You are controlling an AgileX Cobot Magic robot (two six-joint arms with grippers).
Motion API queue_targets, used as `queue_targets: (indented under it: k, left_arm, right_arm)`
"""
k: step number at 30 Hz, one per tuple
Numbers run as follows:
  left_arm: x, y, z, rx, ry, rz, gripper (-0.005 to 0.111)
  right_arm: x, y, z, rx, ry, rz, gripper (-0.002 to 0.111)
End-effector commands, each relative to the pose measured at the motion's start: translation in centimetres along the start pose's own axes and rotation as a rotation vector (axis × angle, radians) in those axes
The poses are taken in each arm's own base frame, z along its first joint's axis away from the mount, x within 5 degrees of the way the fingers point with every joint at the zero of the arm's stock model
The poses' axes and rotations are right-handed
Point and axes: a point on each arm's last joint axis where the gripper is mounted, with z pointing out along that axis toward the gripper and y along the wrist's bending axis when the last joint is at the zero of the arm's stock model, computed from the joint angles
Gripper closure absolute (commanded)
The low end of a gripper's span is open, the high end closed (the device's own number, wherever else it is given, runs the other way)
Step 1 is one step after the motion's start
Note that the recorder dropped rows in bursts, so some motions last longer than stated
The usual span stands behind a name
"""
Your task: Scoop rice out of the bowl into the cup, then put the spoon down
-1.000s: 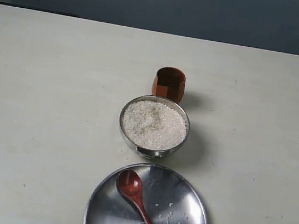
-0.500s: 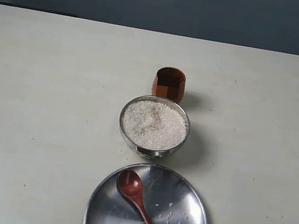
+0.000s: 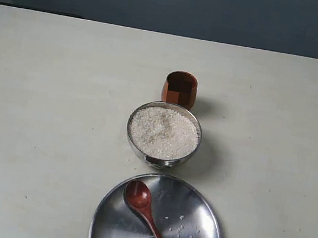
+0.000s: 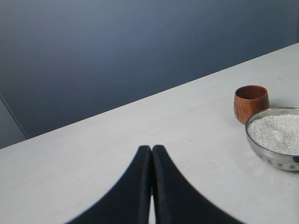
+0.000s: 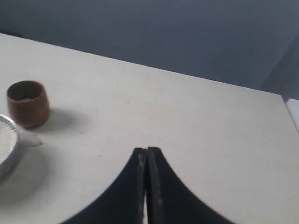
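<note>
While the bowl [image 3: 159, 160] on the worktop [image 3: 47, 108] is filled with rice [image 3: 164, 133], the cup [image 3: 179, 92] is set just behind it, and the spoon [image 3: 144, 208] is laid on the plate [image 3: 124, 233]. Only in the wrist views are the left jaws and right jaws seen, pressed together, empty.

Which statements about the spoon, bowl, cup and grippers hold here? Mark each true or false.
1. The spoon lies on the steel plate. True.
2. The bowl is empty. False: rice fills it.
3. The cup stands upright, close to the bowl. True.
4. The left gripper holds the spoon. False: it is shut on nothing.
5. The right gripper is open. False: its jaws are closed together.
</note>
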Motion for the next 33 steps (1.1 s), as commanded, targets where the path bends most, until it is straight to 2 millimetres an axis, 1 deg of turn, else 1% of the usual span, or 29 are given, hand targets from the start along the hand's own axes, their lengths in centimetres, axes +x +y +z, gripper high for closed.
queue_targets:
  k: [1,5,9,13,15,18,20,21,22,24,26,29,33]
  left_arm:
    - [0.0,0.0,-0.1,-0.005,-0.016,0.001,0.106]
    - [0.0,0.0,-0.1,-0.005,-0.016,0.001,0.106]
    - [0.0,0.0,-0.1,-0.005,-0.016,0.001,0.106]
    - [0.0,0.0,-0.1,-0.005,-0.016,0.001,0.106]
    - [0.0,0.0,-0.1,-0.005,-0.016,0.001,0.106]
    - [0.0,0.0,-0.1,-0.005,-0.016,0.001,0.106]
    - [0.0,0.0,-0.1,-0.005,-0.016,0.001,0.106]
    - [0.0,0.0,-0.1,-0.005,-0.016,0.001,0.106]
    - [0.0,0.0,-0.1,-0.005,-0.016,0.001,0.106]
    - [0.0,0.0,-0.1,-0.005,-0.016,0.001,0.106]
    - [0.0,0.0,-0.1,-0.005,-0.016,0.001,0.106]
    - [0.0,0.0,-0.1,-0.005,-0.016,0.001,0.106]
    - [0.0,0.0,-0.1,-0.006,-0.015,0.002,0.106]
  right_arm:
    - [0.4,-1.8,-0.8,0.120,-0.021,0.088,0.108]
    - [0.8,-3.2,-1.8,0.221,-0.041,0.161,0.108]
    - [1.2,-4.0,-2.6,0.285,-0.060,0.209,0.108]
    - [1.7,-4.8,-3.6,0.434,-0.056,0.270,0.108]
    - [1.9,-5.0,-3.9,0.482,-0.053,0.296,0.108]
    - [2.3,-4.7,-4.2,0.462,-0.047,0.405,0.108]
    - [2.3,-4.3,-4.6,0.406,-0.129,0.444,0.108]
    - [1.9,-3.8,-4.5,0.352,-0.209,0.416,0.108]
    - [1.4,-3.2,-4.4,0.288,-0.304,0.341,0.108]
    - [1.1,-2.0,-4.0,0.192,-0.416,0.257,0.108]
    - [1.7,-1.3,-3.1,0.151,-0.434,0.264,0.108]
    - [3.0,-0.7,-2.1,0.130,-0.435,0.264,0.108]
    - [4.7,0.2,-1.2,0.077,-0.474,0.263,0.108]
